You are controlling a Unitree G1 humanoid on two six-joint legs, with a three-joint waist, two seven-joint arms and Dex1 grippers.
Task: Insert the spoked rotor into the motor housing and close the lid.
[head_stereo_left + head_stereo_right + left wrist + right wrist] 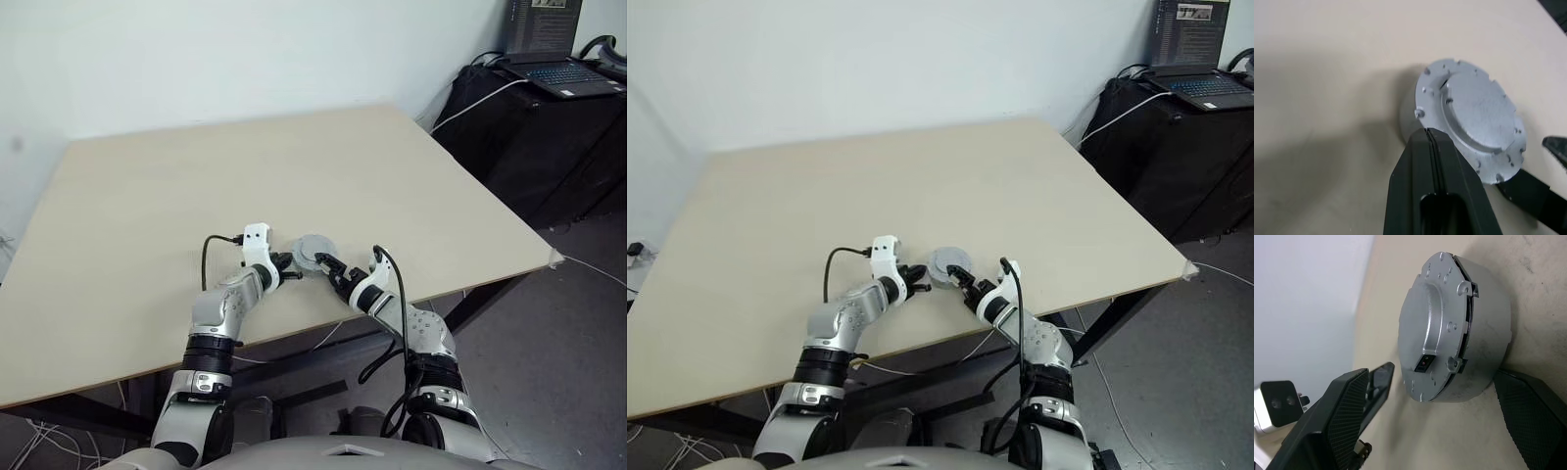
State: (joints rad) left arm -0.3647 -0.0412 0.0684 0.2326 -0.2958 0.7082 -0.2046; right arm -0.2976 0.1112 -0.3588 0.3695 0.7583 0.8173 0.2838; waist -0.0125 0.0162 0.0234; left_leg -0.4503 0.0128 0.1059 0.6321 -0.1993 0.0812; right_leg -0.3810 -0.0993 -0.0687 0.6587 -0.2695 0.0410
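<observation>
- My right gripper (1442,428) had its two black ribbed fingers spread wide, one on each side of the assembly, and in the right wrist view I saw a gap between each pad and the grey wall; they pinched nothing.
- My left gripper (1431,134) had its black fingers pressed flat together, with only a thin seam between them. The tip sat at the lid's edge; I could not tell whether it touched.
- The lid (1474,115), a pale-grey round cast-metal disc with a raised centre and small screw bosses around its rim, lay on top of the motor housing (1488,323), a squat round grey metal can standing flat on the table.
- I judged the lid seated but not flush: a dark slit showed between rim and can on the side facing my right wrist camera.
- The shiny spoked rotor was hidden; I took it to be inside, under the lid.
- The assembly lay directly between my two grippers, near the front edge of the pale beige wooden table (196,186), its round axis upright. Both arms were equally near, so the next press could come from either side.
</observation>
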